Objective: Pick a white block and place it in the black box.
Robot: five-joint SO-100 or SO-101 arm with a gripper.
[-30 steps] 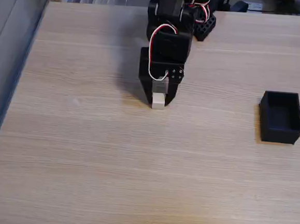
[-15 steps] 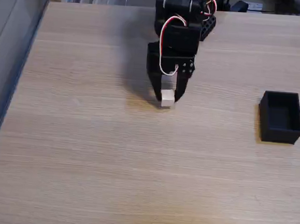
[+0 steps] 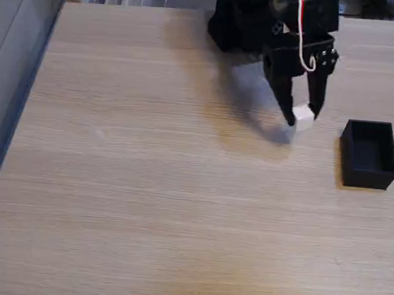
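The gripper [image 3: 301, 119] holds the white block [image 3: 303, 118] above the surface [image 3: 145, 205] (left of the black box [image 3: 369, 153]).

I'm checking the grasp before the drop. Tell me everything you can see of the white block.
The white block is a small plain cube, matte and unmarked, material unclear. It sits pinched between the two black fingers of the end effector, tilted slightly, its top face visible between them. It appears lifted off the wooden table, with a soft shadow beneath and to its left. In the fixed view it hangs left of the black box, apart from it and not yet over its opening.
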